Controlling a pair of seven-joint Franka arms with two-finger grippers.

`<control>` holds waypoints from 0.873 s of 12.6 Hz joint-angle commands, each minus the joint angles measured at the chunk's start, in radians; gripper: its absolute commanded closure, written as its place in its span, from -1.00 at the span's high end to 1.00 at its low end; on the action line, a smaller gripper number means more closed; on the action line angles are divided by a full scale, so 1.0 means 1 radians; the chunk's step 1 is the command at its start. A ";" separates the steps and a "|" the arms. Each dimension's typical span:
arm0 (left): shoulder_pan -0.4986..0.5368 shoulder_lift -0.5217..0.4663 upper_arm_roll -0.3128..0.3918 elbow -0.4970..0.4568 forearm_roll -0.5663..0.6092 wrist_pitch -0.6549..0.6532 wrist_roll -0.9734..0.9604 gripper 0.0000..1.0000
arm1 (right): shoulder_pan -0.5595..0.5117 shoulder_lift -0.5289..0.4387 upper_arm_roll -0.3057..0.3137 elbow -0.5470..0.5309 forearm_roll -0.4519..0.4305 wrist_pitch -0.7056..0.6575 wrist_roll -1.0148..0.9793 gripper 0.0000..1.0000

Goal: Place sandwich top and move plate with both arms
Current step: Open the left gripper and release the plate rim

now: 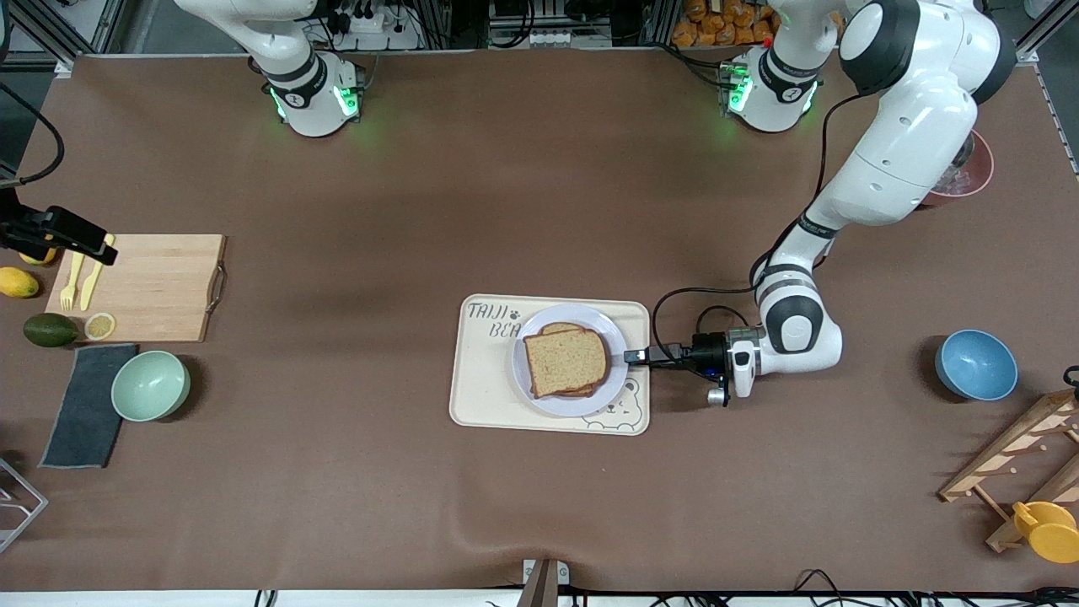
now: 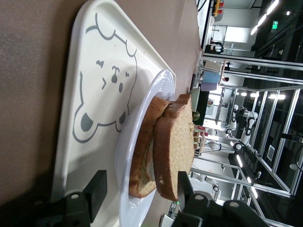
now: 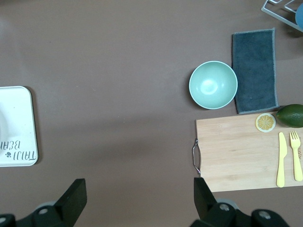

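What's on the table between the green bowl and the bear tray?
Nothing: the front view shows only bare brown tabletop between the green bowl and the bear tray.

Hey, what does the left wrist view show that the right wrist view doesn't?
Only the left wrist view shows the plate, the sandwich top stacked on the lower slice, and the tray's bear drawing, with the left gripper open at the plate's edge. Only the right wrist view clearly shows the green bowl, grey cloth, cutting board and the open right gripper. Both show the cream tray.
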 commanded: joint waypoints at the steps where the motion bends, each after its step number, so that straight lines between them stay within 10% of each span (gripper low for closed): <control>1: 0.006 -0.026 0.002 0.000 0.053 0.010 -0.086 1.00 | -0.017 -0.006 0.011 0.001 0.013 0.005 0.011 1.00; 11: 0.012 -0.100 0.008 0.087 0.167 -0.084 -0.389 1.00 | -0.017 -0.005 0.013 0.001 0.009 0.008 0.013 1.00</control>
